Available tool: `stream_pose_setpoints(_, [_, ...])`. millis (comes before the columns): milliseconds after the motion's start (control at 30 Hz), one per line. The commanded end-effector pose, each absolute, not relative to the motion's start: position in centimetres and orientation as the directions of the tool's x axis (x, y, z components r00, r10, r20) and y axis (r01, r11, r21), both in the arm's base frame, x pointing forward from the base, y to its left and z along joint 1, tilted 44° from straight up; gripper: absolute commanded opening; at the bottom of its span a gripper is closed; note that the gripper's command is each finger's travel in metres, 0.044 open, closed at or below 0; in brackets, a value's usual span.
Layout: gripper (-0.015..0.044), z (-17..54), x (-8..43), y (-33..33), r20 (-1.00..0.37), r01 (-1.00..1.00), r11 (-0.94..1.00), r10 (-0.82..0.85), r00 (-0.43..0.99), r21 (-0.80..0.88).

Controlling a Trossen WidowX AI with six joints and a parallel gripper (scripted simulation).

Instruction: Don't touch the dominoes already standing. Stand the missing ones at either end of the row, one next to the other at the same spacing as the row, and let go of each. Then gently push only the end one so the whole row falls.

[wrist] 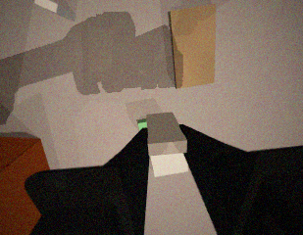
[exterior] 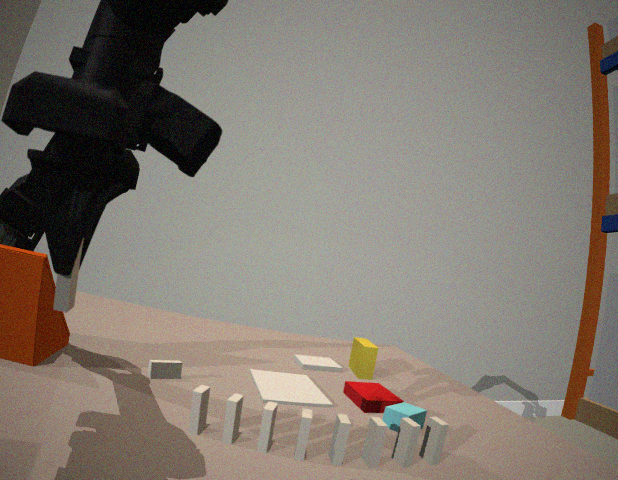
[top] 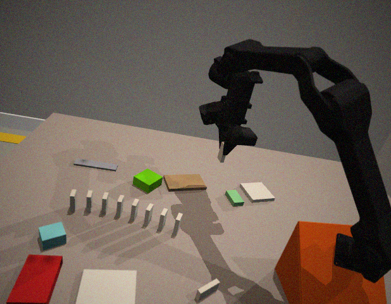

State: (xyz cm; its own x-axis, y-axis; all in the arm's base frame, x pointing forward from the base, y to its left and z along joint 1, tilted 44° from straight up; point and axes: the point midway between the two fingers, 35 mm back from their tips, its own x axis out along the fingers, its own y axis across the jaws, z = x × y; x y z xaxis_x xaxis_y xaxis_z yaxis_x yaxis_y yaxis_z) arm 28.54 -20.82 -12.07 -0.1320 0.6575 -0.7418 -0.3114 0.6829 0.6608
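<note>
Claw pinching one domino aloft. Eight standing in row. Still to do: placing both loose ones, then the push.

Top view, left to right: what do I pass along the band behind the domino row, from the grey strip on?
Grey strip, bright green block, wooden board, small green block, white slab.

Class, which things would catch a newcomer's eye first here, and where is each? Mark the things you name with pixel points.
The black arm (top: 347, 107) (exterior: 118, 62) arches over the table's right side in the top view, its gripper (top: 223, 152) (exterior: 66, 271) (wrist: 163, 130) pinching a pale domino (top: 221, 157) (exterior: 65, 294) (wrist: 166, 129) aloft. Left of it, eight similar dominoes stand in a row.
</note>
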Motion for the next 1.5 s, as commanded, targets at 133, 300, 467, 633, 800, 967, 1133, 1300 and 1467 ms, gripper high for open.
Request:
stream_pose_setpoints(133, [0.0107,-5.9,32.1,-13.6,-0.739,-0.04,0.742,0.66,-0.131,0.67])
stream_pose_setpoints(300, [0.0107,-1.9,33.1,-8.4,-0.733,0.174,0.743,0.667,-0.13,0.646])
stream_pose_setpoints(467, [0.0107,-1.8,33.1,-8.3,-0.733,0.181,0.743,0.668,-0.13,0.645])
stream_pose_setpoints(633, [0.0107,-1.9,33.1,-8.2,-0.733,0.181,0.743,0.667,-0.131,0.644])
stream_pose_setpoints(800, [0.0107,-4.1,32.9,-6.4,-0.738,0.175,0.752,0.658,-0.153,0.635])
stream_pose_setpoints(967, [0.0107,-6.3,32.6,-4.5,-0.74,0.174,0.755,0.655,-0.157,0.632])
stream_pose_setpoints(1133, [0.0107,-8.4,32.4,-2.6,-0.738,0.177,0.751,0.659,-0.146,0.636])
stream_pose_setpoints(1300, [0.0107,-10.2,31.9,-0.6,-0.733,0.179,0.745,0.666,-0.136,0.643])
stream_pose_setpoints(1467, [0.0107,-11.4,31.4,0.7,-0.729,0.181,0.739,0.672,-0.13,0.649])
